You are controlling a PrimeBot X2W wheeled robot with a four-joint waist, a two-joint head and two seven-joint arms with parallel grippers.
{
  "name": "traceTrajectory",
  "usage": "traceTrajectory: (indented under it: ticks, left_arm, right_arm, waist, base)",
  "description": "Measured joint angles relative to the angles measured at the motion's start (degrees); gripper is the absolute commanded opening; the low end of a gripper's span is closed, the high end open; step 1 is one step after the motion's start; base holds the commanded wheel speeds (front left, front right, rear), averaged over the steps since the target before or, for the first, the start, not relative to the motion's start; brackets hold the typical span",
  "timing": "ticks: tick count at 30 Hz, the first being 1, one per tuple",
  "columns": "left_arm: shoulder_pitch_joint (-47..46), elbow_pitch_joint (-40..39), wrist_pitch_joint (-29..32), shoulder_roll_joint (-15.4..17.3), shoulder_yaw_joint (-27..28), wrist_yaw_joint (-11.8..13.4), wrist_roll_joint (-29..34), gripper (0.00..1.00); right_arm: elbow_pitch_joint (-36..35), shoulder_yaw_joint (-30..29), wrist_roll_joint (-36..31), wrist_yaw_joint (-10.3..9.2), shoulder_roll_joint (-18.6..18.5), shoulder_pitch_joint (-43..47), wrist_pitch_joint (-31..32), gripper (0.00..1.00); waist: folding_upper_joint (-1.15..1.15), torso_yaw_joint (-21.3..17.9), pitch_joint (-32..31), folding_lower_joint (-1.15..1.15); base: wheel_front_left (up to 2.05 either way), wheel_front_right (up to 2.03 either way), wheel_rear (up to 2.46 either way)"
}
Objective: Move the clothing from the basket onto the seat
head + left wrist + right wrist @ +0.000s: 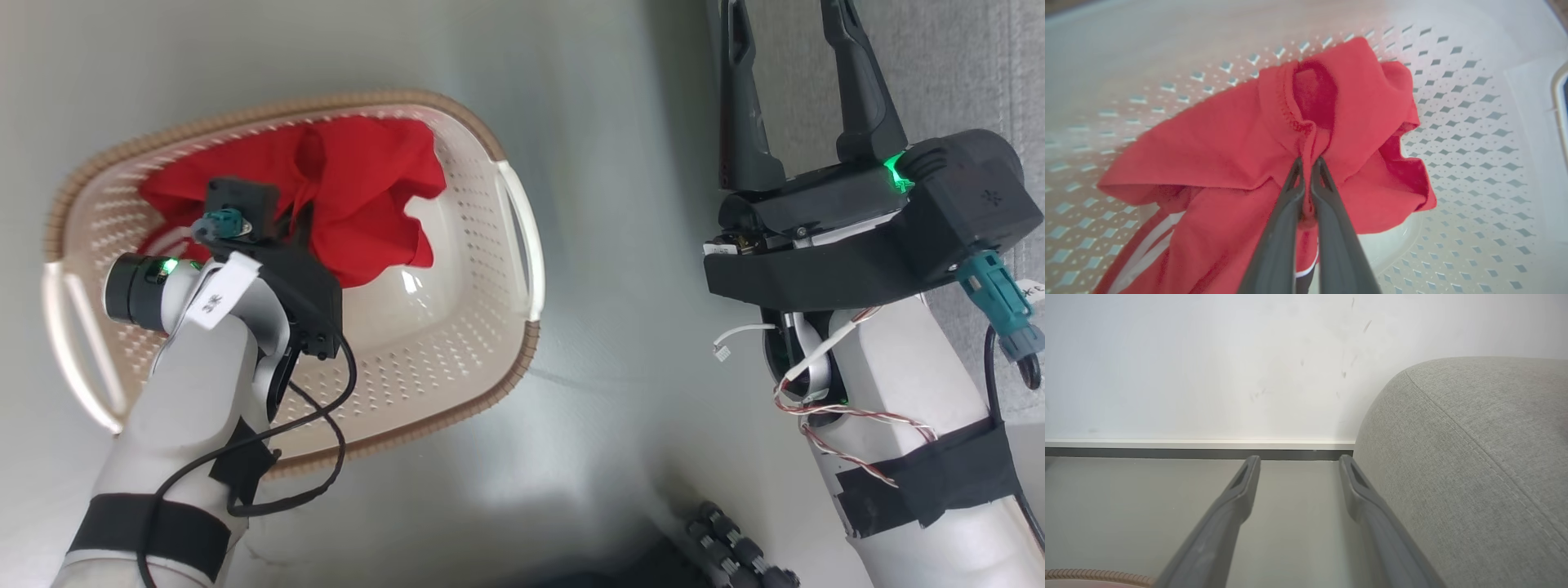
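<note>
The red clothing (pixel 359 196) lies bunched in the far part of the cream basket (pixel 457 343), which stands on the floor at my left. My left arm reaches down into the basket, its dark fingers showing past the wrist housing in the head view. The left wrist view shows my left gripper (pixel 1307 162) shut on a pinched fold of the clothing (pixel 1216 155), near a stitched hem. My right gripper (pixel 784 24) is open and holds nothing, hanging over the edge of the grey seat (pixel 963 73). In the right wrist view the right gripper (pixel 1298 462) points at the floor beside the seat (pixel 1474 457).
The basket's brown rim (pixel 1094 575) peeks in at the bottom left of the right wrist view. A white wall (pixel 1208 355) with a dark skirting strip (pixel 1167 453) stands behind the floor. A dark ribbed part (pixel 735 547) of the robot shows at the lower middle of the head view.
</note>
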Motion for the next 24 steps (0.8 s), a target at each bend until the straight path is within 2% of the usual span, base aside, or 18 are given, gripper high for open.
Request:
traceTrajectory:
  ticks: [16,24]
  left_arm:
    - [4.3,0.1,-11.4,-2.2,1.7,-1.0,-3.4,0.0]
    - [7.4,-0.7,-13.2,-2.9,1.9,-2.0,-5.2,0.0]
  right_arm:
    - [7.6,-0.9,0.6,1.59,-2.2,1.5,-0.5,1.0]
    - [11.0,-0.9,1.5,2.41,-2.7,4.2,-0.5,1.0]
  waist:
    - [0.0,5.0,-11.6,-0.01]
    - [0.0,7.0,-17.5,-0.01]
  base:
    - [0.0,0.0,0.0]
    - [0.0,0.0,0.0]
